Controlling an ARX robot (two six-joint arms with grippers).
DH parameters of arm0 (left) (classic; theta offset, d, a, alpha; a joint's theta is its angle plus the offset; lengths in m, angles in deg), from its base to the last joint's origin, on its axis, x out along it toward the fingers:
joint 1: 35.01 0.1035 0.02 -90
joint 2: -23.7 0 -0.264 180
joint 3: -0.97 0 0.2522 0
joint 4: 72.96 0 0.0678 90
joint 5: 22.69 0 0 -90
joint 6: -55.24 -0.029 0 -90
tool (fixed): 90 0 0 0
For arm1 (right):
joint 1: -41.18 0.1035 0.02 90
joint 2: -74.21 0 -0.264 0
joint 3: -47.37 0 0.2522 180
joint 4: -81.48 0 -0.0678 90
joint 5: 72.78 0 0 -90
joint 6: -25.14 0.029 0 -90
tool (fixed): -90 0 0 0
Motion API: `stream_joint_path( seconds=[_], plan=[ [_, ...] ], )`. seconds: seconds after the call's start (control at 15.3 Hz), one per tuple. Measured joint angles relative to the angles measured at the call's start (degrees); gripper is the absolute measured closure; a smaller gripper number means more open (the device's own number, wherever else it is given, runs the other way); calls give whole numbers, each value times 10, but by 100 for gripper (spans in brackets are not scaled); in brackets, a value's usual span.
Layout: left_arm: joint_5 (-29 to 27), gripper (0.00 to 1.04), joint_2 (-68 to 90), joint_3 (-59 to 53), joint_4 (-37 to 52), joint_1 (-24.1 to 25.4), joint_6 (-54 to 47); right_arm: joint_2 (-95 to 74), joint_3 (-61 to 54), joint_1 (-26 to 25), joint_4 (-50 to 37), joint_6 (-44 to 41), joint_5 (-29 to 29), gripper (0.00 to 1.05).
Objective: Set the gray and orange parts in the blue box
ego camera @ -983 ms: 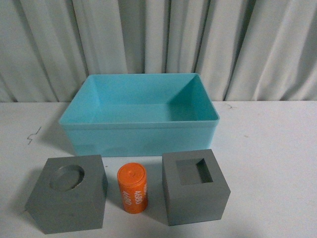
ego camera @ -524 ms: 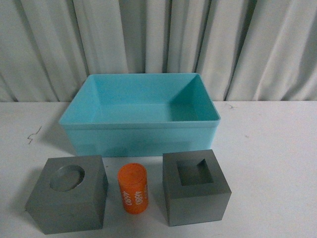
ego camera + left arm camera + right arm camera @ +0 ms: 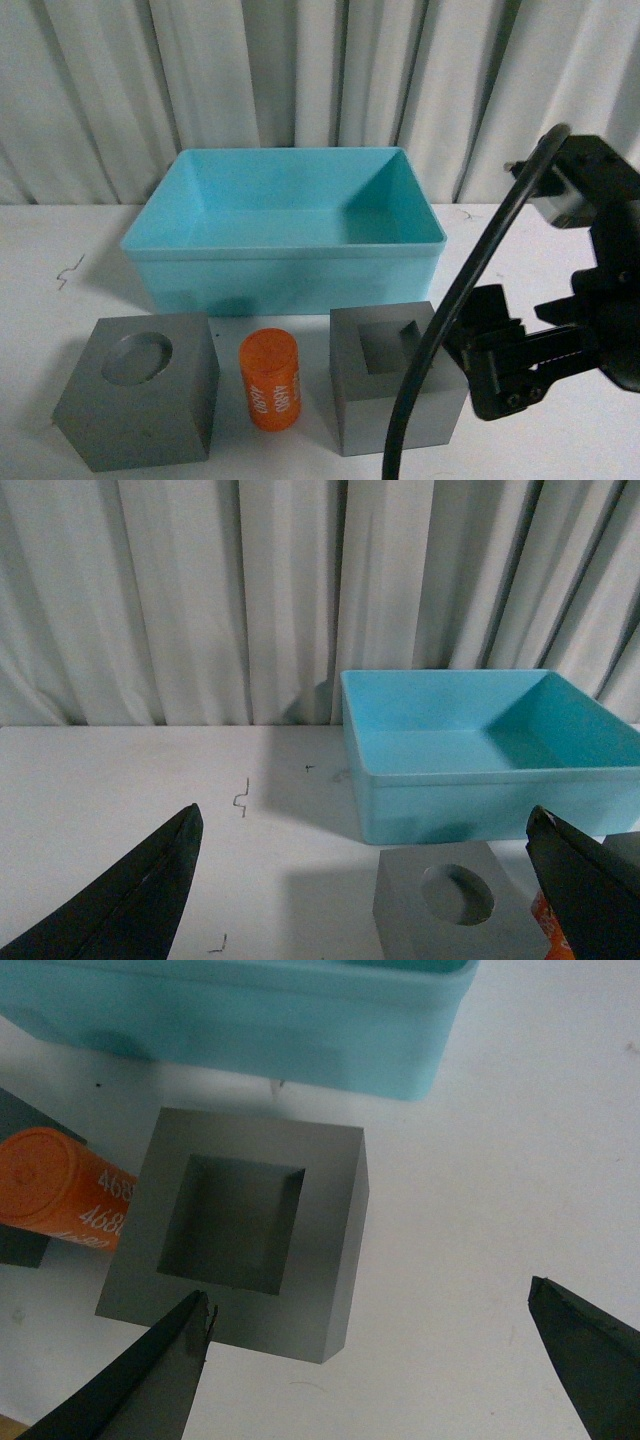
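The blue box [image 3: 285,272] stands open on the white table, nothing inside it. In front of it sit a gray block with a round recess [image 3: 140,395], an orange cylinder [image 3: 270,382] with white numbers, and a gray block with a square hole [image 3: 385,405]. My right gripper [image 3: 492,370] hangs open just right of the square-hole block [image 3: 335,1210], one fingertip [image 3: 175,1355] over its near edge. The cylinder [image 3: 60,1195] stands beside that block. My left gripper [image 3: 362,820] is open above the table, with the round-recess block [image 3: 450,910] and the box [image 3: 450,800] ahead. It is outside the front view.
Grey curtains [image 3: 320,80] hang behind the table. A black cable [image 3: 470,290] loops from the right arm in front of the square-hole block. Small dark marks [image 3: 240,798] dot the white tabletop [image 3: 480,1180] left of the box.
My right arm has come into the front view from the right and now sits beside the square-hole block. The box and parts stay where they were.
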Motion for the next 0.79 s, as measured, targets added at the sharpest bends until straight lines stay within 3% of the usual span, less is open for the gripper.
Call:
stream_joint_path(
  seconds=[0.26, 0.79],
  plan=[
    [0, 7, 0, 0, 0, 0, 0, -50, 23, 30, -5, 40, 30, 6],
    [0, 7, 0, 0, 0, 0, 0, -135, 68, 28, -11, 100, 36, 6]
  ],
)
